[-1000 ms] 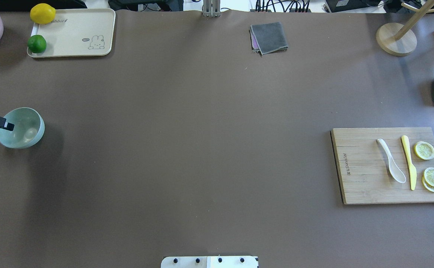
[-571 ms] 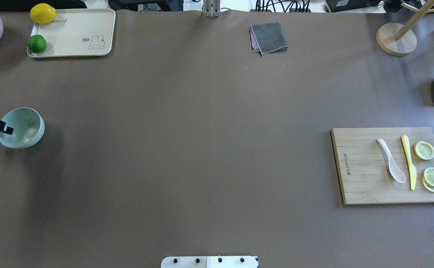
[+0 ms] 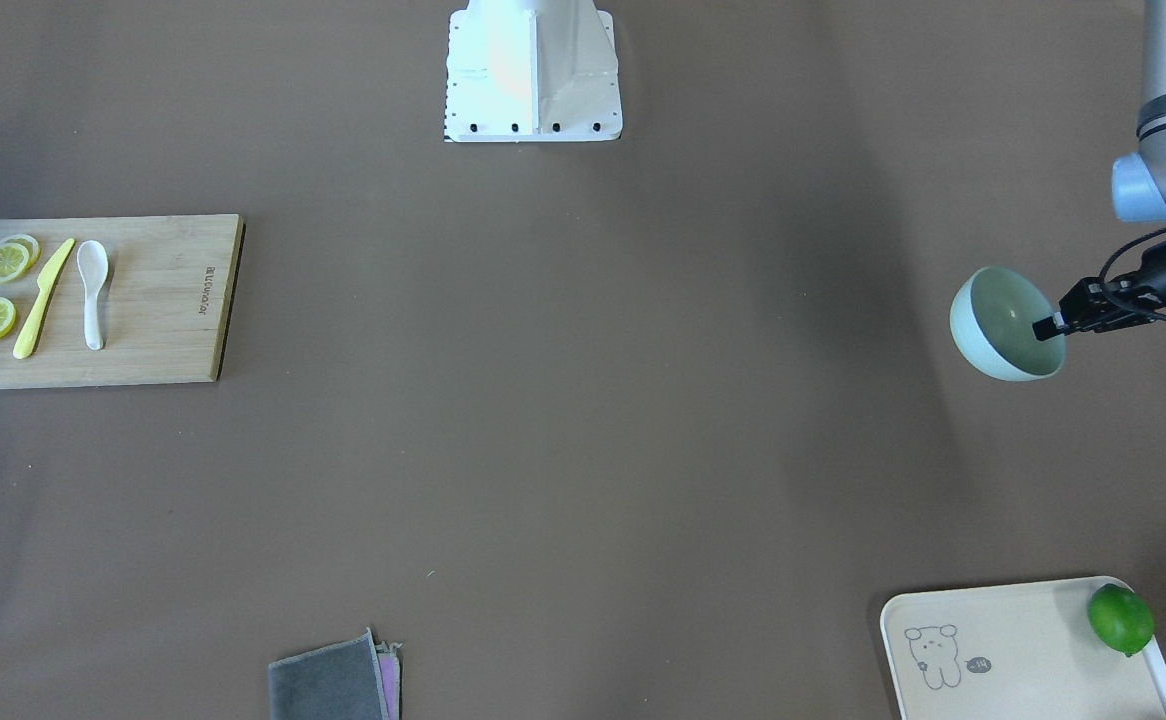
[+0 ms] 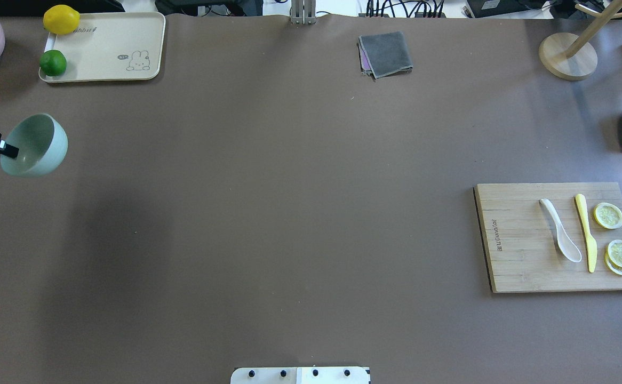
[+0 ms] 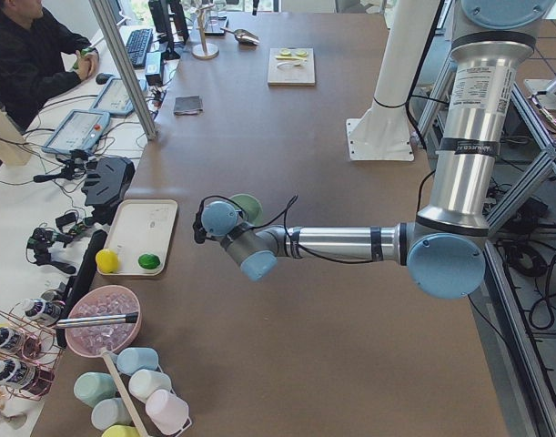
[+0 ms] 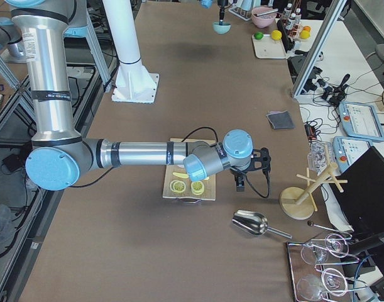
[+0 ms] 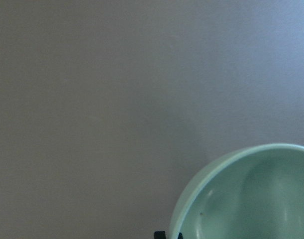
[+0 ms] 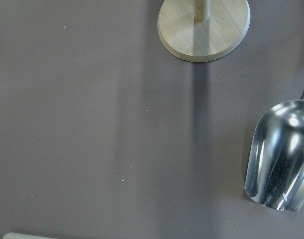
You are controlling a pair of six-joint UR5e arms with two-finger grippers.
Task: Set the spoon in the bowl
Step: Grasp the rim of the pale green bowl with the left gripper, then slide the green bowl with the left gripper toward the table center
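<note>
Left gripper (image 4: 10,151) clamped on bowl (image 4: 39,143) rim, bowl aloft, tilted. Spoon (image 4: 560,237) untouched on board (image 4: 513,240) near right gripper (image 6: 240,184), which is empty; open or closed: cannot tell. Pickup, drop-in left.

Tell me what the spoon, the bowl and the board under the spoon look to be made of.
The spoon is white and glossy, faintly translucent at the scoop: plastic or glazed ceramic, the look leaves it open. The bowl is pale mint and smooth with soft sheen: glazed ceramic or melamine, hard to tell. The cutting board looks like matte bamboo or wood, with visible strips and a dark printed or burnt logo.
</note>
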